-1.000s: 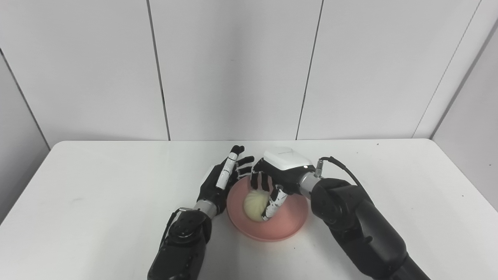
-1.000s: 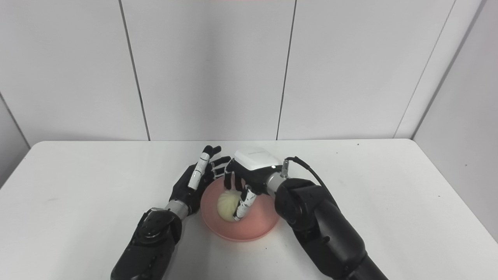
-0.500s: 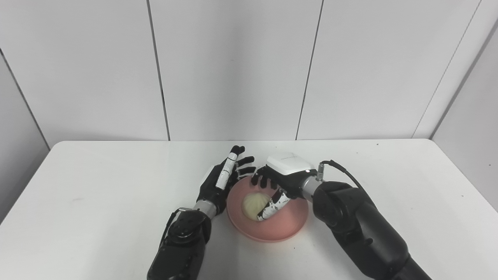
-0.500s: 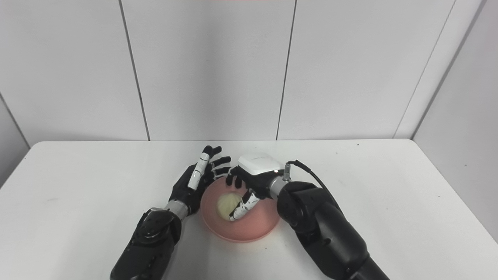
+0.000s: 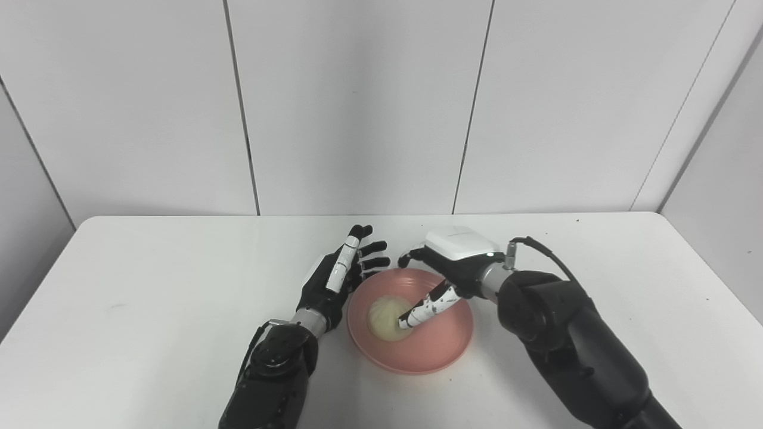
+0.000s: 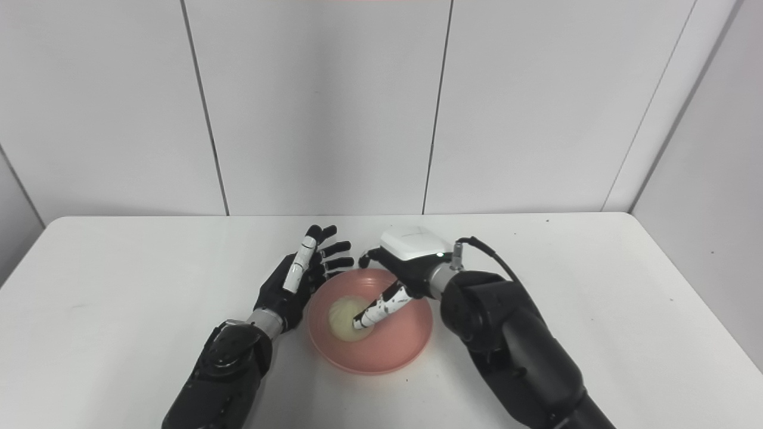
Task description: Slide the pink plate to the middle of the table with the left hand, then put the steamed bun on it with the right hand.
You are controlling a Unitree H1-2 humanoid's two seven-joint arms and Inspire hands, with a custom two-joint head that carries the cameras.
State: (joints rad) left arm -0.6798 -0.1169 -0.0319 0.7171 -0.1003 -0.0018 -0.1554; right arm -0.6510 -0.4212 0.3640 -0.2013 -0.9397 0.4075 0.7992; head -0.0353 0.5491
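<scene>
Resting on the white tabletop (image 5: pixel 149 286), the pink plate (image 5: pixel 438 351) carries the steamed bun (image 5: pixel 381 317) left of its centre; right hand (image 5: pixel 453 265) above the plate's far rim, fingers released, thumb touching the bun; left hand (image 5: pixel 337 277) just beside the plate's left edge, fingers spread, empty

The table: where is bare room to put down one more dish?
Bare table lies left of the left robot hand, and right of the right robot hand toward the far right corner. The middle is crowded: pink plate with the steamed bun, both hands beside it.
</scene>
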